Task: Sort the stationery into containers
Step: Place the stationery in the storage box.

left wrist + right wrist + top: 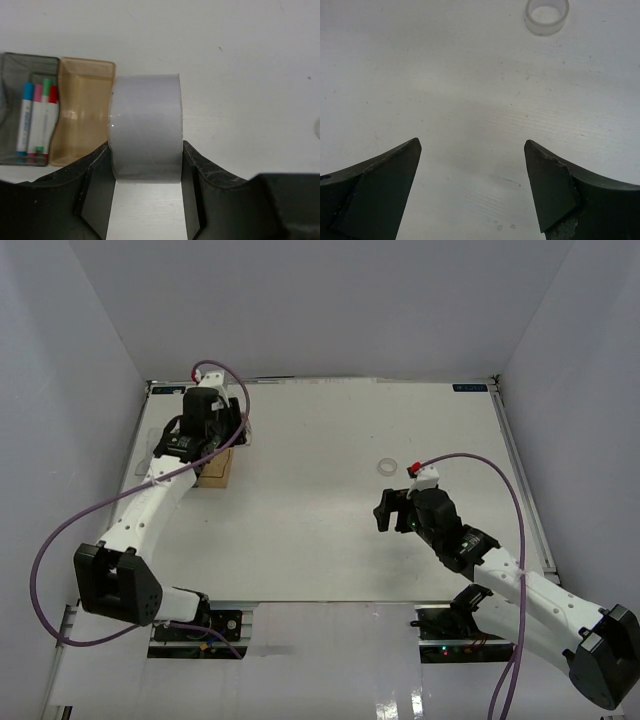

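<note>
My left gripper [145, 150] is shut on a whitish tape roll [145, 125] and holds it just right of the amber-orange bin [82, 75], which looks empty. The smoky grey bin [25, 62] to its left holds several white markers [37, 120] with blue, pink, green and red caps. In the top view the left gripper [222, 435] hovers over the amber bin [216, 472] at the far left. My right gripper [472, 144] is open and empty above bare table. A small round clear tape ring stands ahead of it, also in the top view [386, 464].
The table's raised rim [505, 440] runs along the right and far sides, with white walls behind it. The left arm partly hides the other bins in the top view. The right gripper [395, 510] is near the table's middle right.
</note>
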You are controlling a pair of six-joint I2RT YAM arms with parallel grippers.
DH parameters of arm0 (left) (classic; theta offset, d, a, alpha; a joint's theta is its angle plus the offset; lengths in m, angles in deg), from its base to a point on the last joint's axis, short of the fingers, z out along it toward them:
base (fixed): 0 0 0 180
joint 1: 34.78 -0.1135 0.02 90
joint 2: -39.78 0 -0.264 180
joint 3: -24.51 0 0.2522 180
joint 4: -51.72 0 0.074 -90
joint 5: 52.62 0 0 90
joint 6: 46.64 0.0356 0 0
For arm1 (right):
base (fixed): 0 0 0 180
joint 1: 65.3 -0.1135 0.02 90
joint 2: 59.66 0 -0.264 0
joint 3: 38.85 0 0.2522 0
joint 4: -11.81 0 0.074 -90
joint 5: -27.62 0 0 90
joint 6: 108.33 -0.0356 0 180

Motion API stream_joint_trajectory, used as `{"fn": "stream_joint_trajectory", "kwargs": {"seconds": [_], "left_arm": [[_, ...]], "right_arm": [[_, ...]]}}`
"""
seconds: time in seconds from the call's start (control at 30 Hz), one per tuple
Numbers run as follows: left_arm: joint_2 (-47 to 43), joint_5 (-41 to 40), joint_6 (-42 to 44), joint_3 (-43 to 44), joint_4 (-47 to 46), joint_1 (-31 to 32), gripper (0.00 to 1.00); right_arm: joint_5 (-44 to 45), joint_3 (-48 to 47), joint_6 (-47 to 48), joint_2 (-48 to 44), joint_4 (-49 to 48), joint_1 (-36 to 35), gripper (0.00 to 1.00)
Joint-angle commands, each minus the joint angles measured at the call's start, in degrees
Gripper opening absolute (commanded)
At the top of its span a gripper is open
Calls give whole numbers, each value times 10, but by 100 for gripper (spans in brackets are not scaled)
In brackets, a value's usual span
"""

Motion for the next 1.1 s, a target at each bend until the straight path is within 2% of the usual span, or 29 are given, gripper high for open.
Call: {"fn": "stream_joint_trajectory", "kwargs": {"seconds": [0.0, 0.17, 0.57, 0.97, 1.07], "left_arm": [[41, 0, 85, 56, 43, -47, 31], [110, 19, 109, 107, 49, -96, 34], [231, -6, 125, 146, 51, -121, 40], [254, -24, 122, 139, 36, -129, 43], [258, -24, 125, 136, 19, -129, 47]], "right_arm": [[19, 6, 22, -6, -6, 4, 90], [12, 10, 40, -8, -8, 7, 90], [0, 32, 63, -18, -18, 21, 90], [-24, 32, 66, 4, -33, 30, 90], [-24, 35, 64, 7, -36, 30, 90]]}}
